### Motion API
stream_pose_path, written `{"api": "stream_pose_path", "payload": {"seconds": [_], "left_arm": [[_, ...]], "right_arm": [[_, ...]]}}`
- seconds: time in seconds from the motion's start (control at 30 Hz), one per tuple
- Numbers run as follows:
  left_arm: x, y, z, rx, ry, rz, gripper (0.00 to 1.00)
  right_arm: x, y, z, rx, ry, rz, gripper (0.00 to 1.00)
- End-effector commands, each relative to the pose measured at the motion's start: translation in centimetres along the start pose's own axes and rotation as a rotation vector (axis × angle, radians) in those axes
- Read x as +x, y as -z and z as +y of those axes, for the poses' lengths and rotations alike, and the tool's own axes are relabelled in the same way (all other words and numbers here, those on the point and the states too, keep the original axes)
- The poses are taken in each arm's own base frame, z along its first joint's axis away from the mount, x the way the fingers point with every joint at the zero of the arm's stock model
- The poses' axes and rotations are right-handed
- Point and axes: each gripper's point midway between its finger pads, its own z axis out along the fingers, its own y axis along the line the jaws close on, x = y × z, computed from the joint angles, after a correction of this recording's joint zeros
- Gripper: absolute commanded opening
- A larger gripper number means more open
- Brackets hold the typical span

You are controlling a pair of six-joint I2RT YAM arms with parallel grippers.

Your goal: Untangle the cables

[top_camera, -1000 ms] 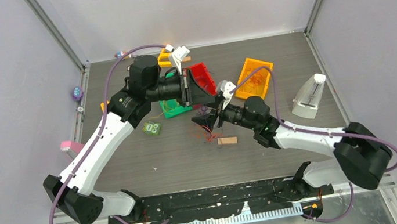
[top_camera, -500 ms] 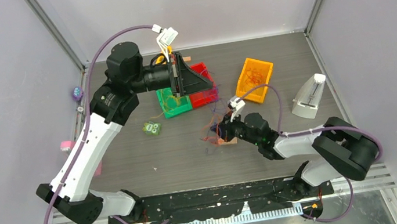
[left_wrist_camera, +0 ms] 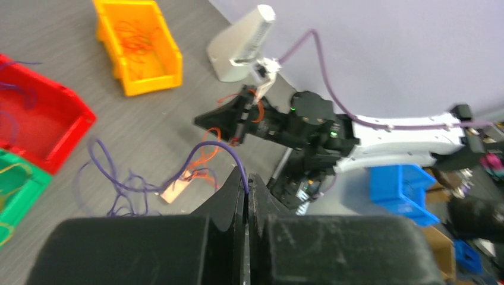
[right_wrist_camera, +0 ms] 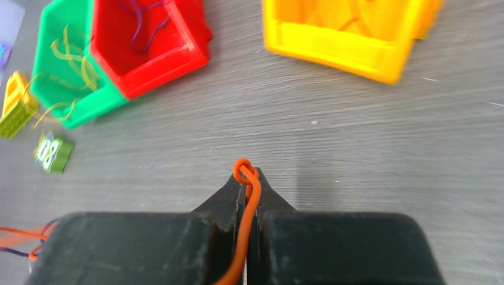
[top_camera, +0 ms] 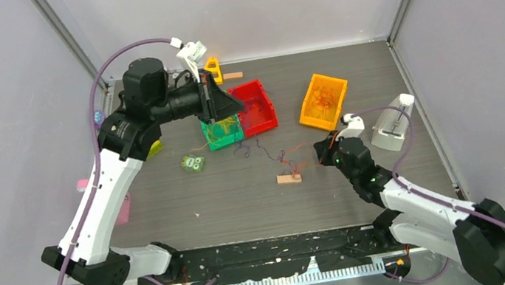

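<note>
1. Our left pincer (left_wrist_camera: 245, 185) is fully closed. Its fingers press together on a purple cable (left_wrist_camera: 205, 155), which arches up out of the tips and drops away toward the table (top_camera: 226, 191).
2. That cable runs down into a loose snarl of purple loops on the table just beside a small wood block (left_wrist_camera: 176, 191). Orange strands are mixed in around the block.
3. Our right pincer (right_wrist_camera: 245, 181) is closed as well, clamped on an orange cable (right_wrist_camera: 249, 199). The cable runs up between the two fingers and ends in a small loop just past the tips.
4. From above, we see the left pincer raised over the green bin (top_camera: 224, 144) and the red bin (top_camera: 262, 122). The right pincer sits low and well to the right, between the block and a white wedge (top_camera: 393, 126).
5. The cables (top_camera: 270, 153) stretch across the table in a thin line between the two pincers. They are purple on the left side and orange on the right, and pass just behind the block.
6. More strands lie sorted in the bins: yellow in the green bin, purple in the red bin, and orange in the orange bin (top_camera: 334, 82).
7. In the left wrist view the right pincer points left, with orange strands trailing from its tip toward the block.
</note>
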Motion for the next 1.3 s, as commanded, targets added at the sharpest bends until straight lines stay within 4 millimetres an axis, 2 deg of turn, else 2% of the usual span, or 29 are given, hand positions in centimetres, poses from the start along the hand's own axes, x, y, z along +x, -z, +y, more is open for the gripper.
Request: {"api": "stream_pose_path", "payload": {"seconds": [0.0,0.1,0.13,0.17,0.2,0.33,0.4,0.47,0.5,0.6,0.63,0.67,0.73,0.77,0.8,0.87,0.97,1.03,1.13,1.27], "left_arm": [[-1.4,2.5,1.0,-0.132,-0.105,-0.068,0.00],[-1.3,3.2,2.8,-0.238,-0.107,-0.067,0.00],[-1.6,4.0,4.7,-0.362,-0.096,-0.086,0.00],[-1.8,4.9,5.9,-0.452,-0.092,-0.101,0.00],[-1.9,5.8,7.1,-0.535,-0.096,-0.120,0.00],[-1.9,8.4,10.2,-0.736,-0.107,-0.175,0.00],[-2.0,9.7,11.1,-0.813,-0.107,-0.202,0.00],[-1.9,9.8,11.1,-0.808,-0.120,-0.208,0.00],[-1.9,9.1,10.6,-0.763,-0.126,-0.208,0.00],[-1.3,5.7,7.9,-0.510,-0.143,-0.183,0.00],[-0.9,5.3,7.8,-0.493,-0.125,-0.169,0.00],[-0.5,5.5,8.7,-0.543,-0.102,-0.156,0.00],[-0.6,7.7,11.3,-0.730,-0.092,-0.162,0.00],[-0.7,9.1,12.5,-0.828,-0.090,-0.187,0.00],[-0.8,10.8,13.5,-0.922,-0.080,-0.229,0.00],[-0.3,14.3,15.3,-1.075,-0.029,-0.338,0.00],[0.7,19.5,17.7,-1.262,0.087,-0.489,0.00],[1.8,22.4,19.3,-1.344,0.180,-0.551,0.00],[3.3,25.3,20.8,-1.405,0.305,-0.609,0.00],[3.8,27.0,21.5,-1.423,0.354,-0.670,0.00]], "right_arm": [[-0.9,1.6,-4.3,0.208,-0.102,-0.050,0.05],[-2.4,2.7,-6.2,0.322,-0.145,-0.117,0.05],[-2.3,3.4,-7.9,0.416,-0.146,-0.129,0.05],[-2.7,3.7,-8.4,0.451,-0.191,-0.153,0.05],[-2.5,4.5,-10.0,0.535,-0.188,-0.165,0.05],[-3.2,5.8,-11.9,0.659,-0.221,-0.212,0.05],[-3.6,6.3,-12.4,0.689,-0.211,-0.224,0.05],[-4.0,6.3,-12.2,0.674,-0.182,-0.222,0.05],[-4.3,5.6,-10.9,0.604,-0.174,-0.208,0.05],[-4.9,4.5,-8.3,0.448,-0.059,-0.153,0.05],[-5.1,4.3,-7.5,0.406,-0.053,-0.152,0.05],[-5.5,4.5,-7.4,0.400,-0.051,-0.165,0.05],[-6.0,5.2,-8.7,0.472,-0.087,-0.199,0.05],[-6.0,5.9,-10.1,0.541,-0.091,-0.207,0.05],[-6.2,6.2,-10.6,0.572,-0.115,-0.219,0.05],[-6.0,7.5,-12.9,0.691,-0.129,-0.220,0.05],[-6.5,9.5,-15.5,0.841,-0.167,-0.279,0.05],[-6.9,10.6,-16.6,0.903,-0.179,-0.313,0.05],[-7.8,11.8,-17.4,0.940,-0.197,-0.367,0.05],[-8.6,13.4,-18.4,0.996,-0.231,-0.427,0.05]]}}
